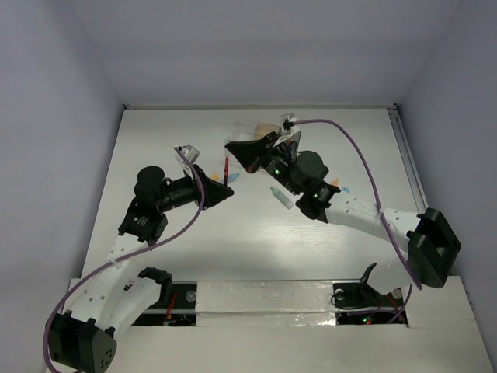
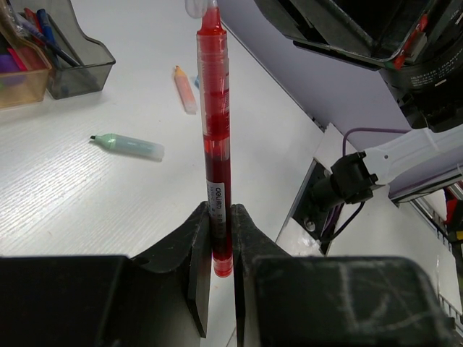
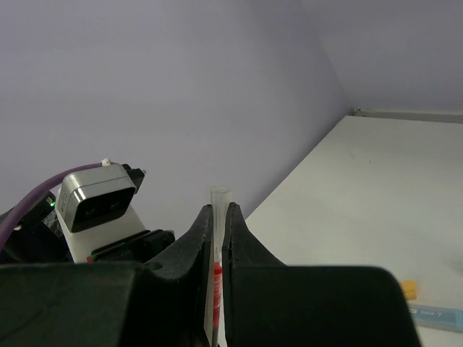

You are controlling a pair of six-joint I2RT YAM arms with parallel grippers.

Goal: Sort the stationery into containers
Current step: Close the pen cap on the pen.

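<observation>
While my left hand is pinching the red pen by its lower end, my right hand is clamping its clear cap above the counter. From the pen, the smoky grey container is sitting at one o'clock and a green marker is lying at four.
</observation>
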